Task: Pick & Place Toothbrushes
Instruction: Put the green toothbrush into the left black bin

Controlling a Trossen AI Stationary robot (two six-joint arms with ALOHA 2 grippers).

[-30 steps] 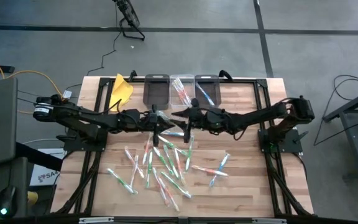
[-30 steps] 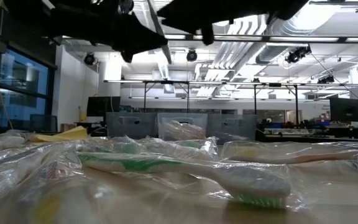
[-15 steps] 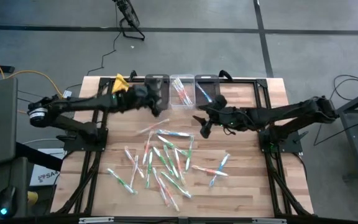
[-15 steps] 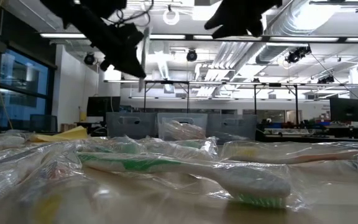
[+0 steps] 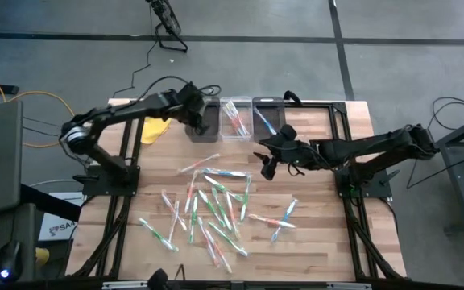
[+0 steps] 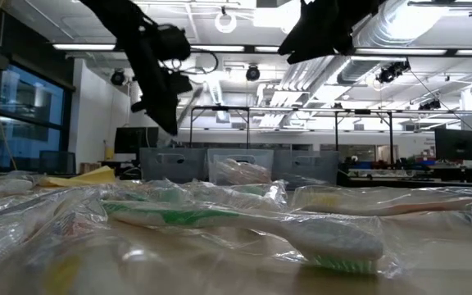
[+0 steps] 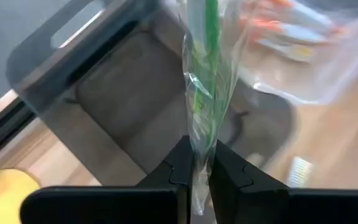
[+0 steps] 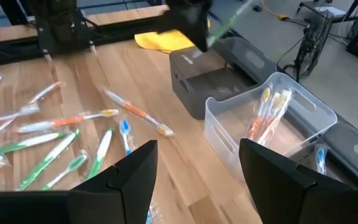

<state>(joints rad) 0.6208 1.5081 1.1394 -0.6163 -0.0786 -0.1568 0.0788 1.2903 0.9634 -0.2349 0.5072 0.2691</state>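
Several wrapped toothbrushes, white with green, orange or blue, lie scattered on the wooden table. My left gripper hangs above the left dark bin at the far edge, shut on a green toothbrush in a clear wrapper. The right wrist view also shows that toothbrush sticking out of it. My right gripper hovers open just right of the pile, and nothing lies between its fingers. The clear middle bin holds orange toothbrushes, and the right dark bin holds a blue one. My left gripper pinches the wrapped green toothbrush between its two fingers, at the wrapper's end. The rest of the toothbrush stands out past the fingertips, along their line. It is lifted clear, over the dark bin's open top.
A yellow cloth lies at the far left corner, beside the left dark bin. The three bins stand in a row along the far edge. Bare wood shows to the right of the pile and near the table's near edge. Black frame rails border the table.
My left gripper has swung from the middle of the table, above the pile, toward the far edge and now hangs over the left dark bin, carrying the green toothbrush. My right gripper has drawn back from the middle toward the table's right, then held still.
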